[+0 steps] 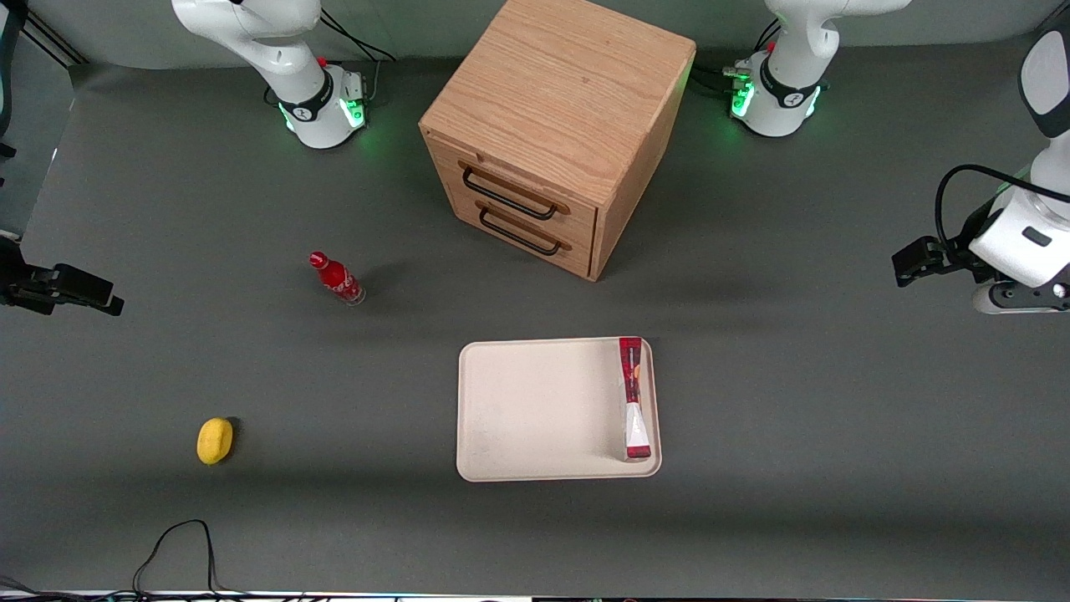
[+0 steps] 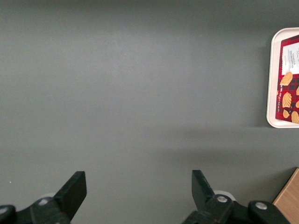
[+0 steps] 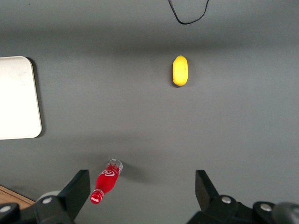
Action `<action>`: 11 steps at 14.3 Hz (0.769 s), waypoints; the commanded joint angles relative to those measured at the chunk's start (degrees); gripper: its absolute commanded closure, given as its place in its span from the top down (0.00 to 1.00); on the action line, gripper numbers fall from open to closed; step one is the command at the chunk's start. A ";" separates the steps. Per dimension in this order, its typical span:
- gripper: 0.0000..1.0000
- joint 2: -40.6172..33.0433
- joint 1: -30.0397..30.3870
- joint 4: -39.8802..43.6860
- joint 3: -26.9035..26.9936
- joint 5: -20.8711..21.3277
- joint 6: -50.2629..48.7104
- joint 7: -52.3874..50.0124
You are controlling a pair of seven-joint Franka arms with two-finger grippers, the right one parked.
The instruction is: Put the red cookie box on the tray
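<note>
The red cookie box point(image 1: 634, 397) stands on its long narrow edge in the cream-white tray point(image 1: 535, 410), along the tray's short rim toward the working arm's end of the table. Its chip pictures also show in the left wrist view point(image 2: 289, 79), inside the tray's rim point(image 2: 271, 84). My left gripper point(image 1: 907, 263) hangs above bare table at the working arm's end, well apart from the tray. In the left wrist view the gripper point(image 2: 138, 179) is open and empty, with only grey table between its fingers.
A wooden drawer cabinet point(image 1: 552, 125) with two handles stands farther from the front camera than the tray. A small red bottle point(image 1: 336, 278) and a yellow fruit point(image 1: 215, 440) lie toward the parked arm's end. A black cable point(image 1: 171, 543) loops at the near edge.
</note>
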 commanded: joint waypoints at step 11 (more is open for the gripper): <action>1.00 0.00 -3.19 1.77 4.01 -2.02 -1.87 0.10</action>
